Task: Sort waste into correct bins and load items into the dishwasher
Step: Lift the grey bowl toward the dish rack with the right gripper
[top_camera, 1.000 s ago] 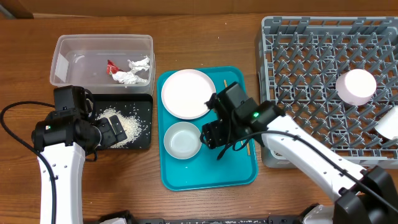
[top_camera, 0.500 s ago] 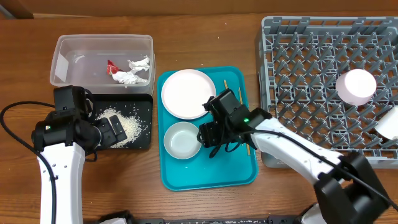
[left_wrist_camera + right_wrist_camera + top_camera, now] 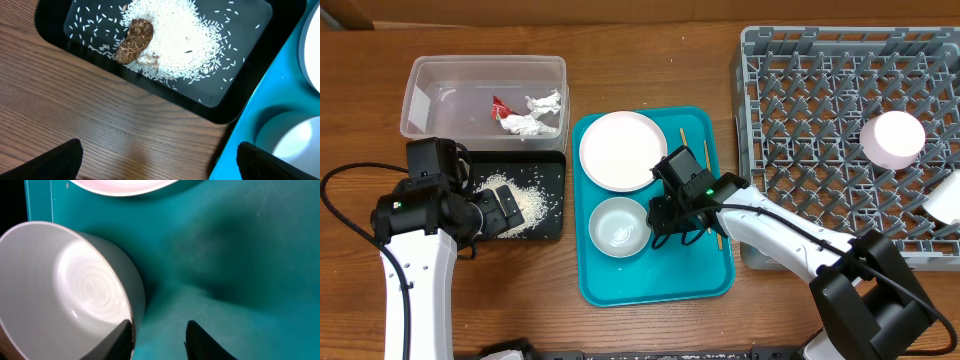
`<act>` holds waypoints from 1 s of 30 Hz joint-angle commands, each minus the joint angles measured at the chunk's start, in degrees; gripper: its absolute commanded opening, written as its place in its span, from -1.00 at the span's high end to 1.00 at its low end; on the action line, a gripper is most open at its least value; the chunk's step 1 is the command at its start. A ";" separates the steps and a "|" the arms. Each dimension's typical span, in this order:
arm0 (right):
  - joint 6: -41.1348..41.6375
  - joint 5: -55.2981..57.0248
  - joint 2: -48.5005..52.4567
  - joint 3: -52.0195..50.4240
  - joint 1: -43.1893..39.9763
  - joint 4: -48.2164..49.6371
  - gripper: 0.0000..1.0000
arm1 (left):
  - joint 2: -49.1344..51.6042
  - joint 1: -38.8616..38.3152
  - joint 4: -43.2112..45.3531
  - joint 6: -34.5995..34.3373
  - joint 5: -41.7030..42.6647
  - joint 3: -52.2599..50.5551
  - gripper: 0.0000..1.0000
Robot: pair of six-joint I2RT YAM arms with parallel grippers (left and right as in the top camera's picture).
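A white bowl [image 3: 618,228] [image 3: 65,280] sits tilted on the teal tray [image 3: 660,280], below the large plate [image 3: 620,150]. My right gripper [image 3: 665,222] [image 3: 160,325] straddles the bowl's right rim. One finger lies inside against the rim, the other stands outside with a gap to the wall. The chopsticks [image 3: 685,136] lie partly under the right arm. My left gripper [image 3: 505,212] [image 3: 159,147] is wide open over the black tray [image 3: 55,30], which holds rice [image 3: 185,40] and a brown scrap [image 3: 135,40]. The clear tub [image 3: 420,90] holds a red wrapper [image 3: 500,105] and tissue [image 3: 535,120].
The grey dish rack [image 3: 840,60] fills the right side, with an upturned white bowl [image 3: 893,138] on its pegs and another white dish [image 3: 945,205] at the frame's edge. Bare wooden table surrounds the trays.
The right gripper has moved down onto the bowl's rim and its jaws have narrowed; the bowl has shifted slightly right. The left arm has not moved.
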 commanded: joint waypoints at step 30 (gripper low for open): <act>4.24 31.47 -7.06 14.38 -1.01 -17.94 0.92 | 0.09 0.31 -0.13 0.61 -0.17 0.35 -1.00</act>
